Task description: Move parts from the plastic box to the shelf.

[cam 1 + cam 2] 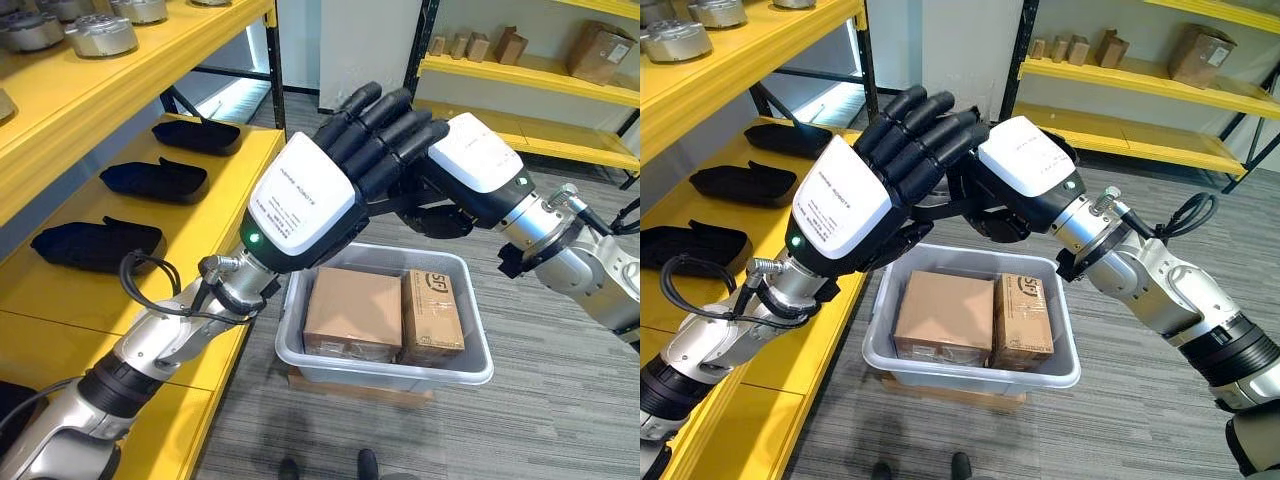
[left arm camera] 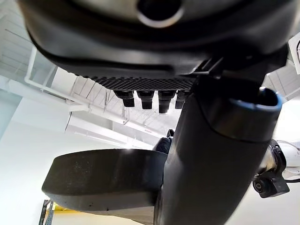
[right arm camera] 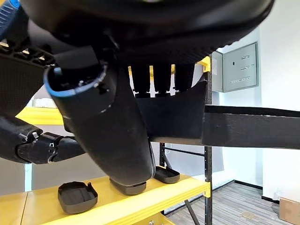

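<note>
Black and shallow, the part (image 3: 248, 126) hangs in the air above the plastic box (image 1: 470, 375), held up between the two raised hands. The right hand (image 1: 475, 160) has it: in the right wrist view its fingers (image 3: 154, 79) curl down over the part's rim, with the thumb underneath, so the hand is clamped on the part. The left hand (image 1: 300, 205) comes in from the shelf side with its fingers nearly straight. They lie over the right hand's fingers, and its thumb (image 2: 211, 154) rests close along the part's edge. It seems to steady the part, though the views do not settle whether it bears any of the weight.

The relation that matters is sideways. The yellow shelf (image 1: 230, 215) stands to the robot's left, so the part must travel leftward and down, away from the right arm's side and across the left hand. The left arm is much the nearer to the shelf, which suggests either a hand-over or a long reach by the right arm.

Three similar black parts (image 1: 150, 178) already lie in a row on that shelf level, each with its long axis running across the board, with bare yellow around them. The held part's long axis appears to run from the right palm outward toward the shelf, so it probably needs little turning. In the box below sit two cardboard cartons (image 1: 352, 310), side by side and touching.
</note>
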